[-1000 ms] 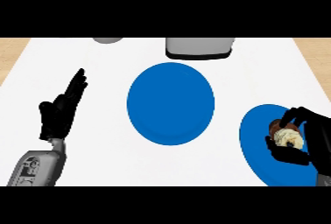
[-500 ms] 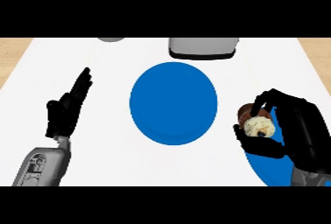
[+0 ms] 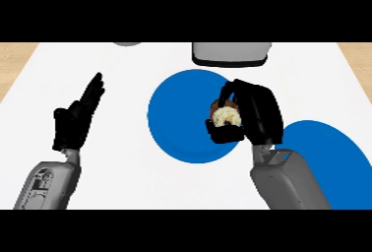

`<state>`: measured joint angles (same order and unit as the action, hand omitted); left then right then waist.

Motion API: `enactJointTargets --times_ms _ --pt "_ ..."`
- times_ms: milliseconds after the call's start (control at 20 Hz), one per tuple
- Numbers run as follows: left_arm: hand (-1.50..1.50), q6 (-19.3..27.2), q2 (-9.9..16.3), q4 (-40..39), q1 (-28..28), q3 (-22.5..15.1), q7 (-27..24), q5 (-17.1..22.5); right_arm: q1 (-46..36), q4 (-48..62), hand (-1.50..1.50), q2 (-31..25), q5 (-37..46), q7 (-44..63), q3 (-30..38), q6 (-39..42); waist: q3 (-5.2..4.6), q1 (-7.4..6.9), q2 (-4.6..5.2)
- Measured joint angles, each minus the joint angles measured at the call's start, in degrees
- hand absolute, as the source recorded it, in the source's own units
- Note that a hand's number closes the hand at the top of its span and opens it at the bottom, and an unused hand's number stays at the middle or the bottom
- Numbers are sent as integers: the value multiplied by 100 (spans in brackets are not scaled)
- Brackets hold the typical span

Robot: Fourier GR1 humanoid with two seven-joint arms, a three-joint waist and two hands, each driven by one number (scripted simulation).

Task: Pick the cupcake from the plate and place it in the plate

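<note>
Gripping the cupcake (image 3: 224, 116), right hand (image 3: 256, 114) over the centre plate (image 3: 174, 115), left hand (image 3: 76, 118) resting flat-fingered.

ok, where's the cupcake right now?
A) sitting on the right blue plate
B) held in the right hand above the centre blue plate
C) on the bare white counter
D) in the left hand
B: the robot's black right hand curls round the small cream-topped cupcake over the centre blue round plate; the right blue plate is bare.

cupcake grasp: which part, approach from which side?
Grip the cupcake across its sides, coming from the right, as the right hand does now: fingers curl over its far side, thumb under the near side. It looks tilted in the hand, over the center blue plate.
</note>
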<state>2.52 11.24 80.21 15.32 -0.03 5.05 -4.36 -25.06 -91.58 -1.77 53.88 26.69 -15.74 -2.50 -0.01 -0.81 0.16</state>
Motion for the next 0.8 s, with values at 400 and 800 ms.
enactJointTargets --times_ms 400,800 --pt "0 -85 19 60 79 48 110 -2 -1158 2258 150 150 223 357 -449 -536 0 -50 11" --pt "0 -45 -129 84 99 -74 89 -115 -1904 4267 -150 173 -1265 310 -687 -1695 6 -195 51"
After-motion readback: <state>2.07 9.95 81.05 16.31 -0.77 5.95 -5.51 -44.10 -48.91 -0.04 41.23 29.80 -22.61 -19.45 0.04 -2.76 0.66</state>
